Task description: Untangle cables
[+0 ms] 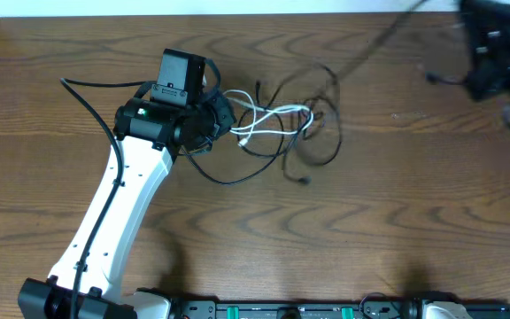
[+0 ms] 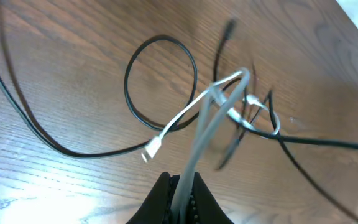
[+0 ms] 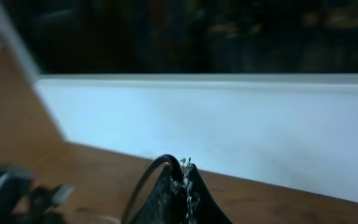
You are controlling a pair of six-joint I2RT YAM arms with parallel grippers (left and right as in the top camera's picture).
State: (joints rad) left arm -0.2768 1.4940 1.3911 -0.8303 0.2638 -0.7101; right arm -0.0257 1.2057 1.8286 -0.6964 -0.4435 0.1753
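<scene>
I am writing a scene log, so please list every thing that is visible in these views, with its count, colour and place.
white cable: one, white, in the tangle at mid-table
black cables: several, exact count unclear, black, looped around the white cable; one stretches toward the far right corner
table: one, brown wood, under everything
wall panel: one, white, beyond the table's far edge
left arm: one, white and black, reaching from the near left edge to the tangle
right arm: one, black, blurred, far right corner
left gripper: one, black, shut on the white cable
right gripper: one, black, shut on a black cable
</scene>
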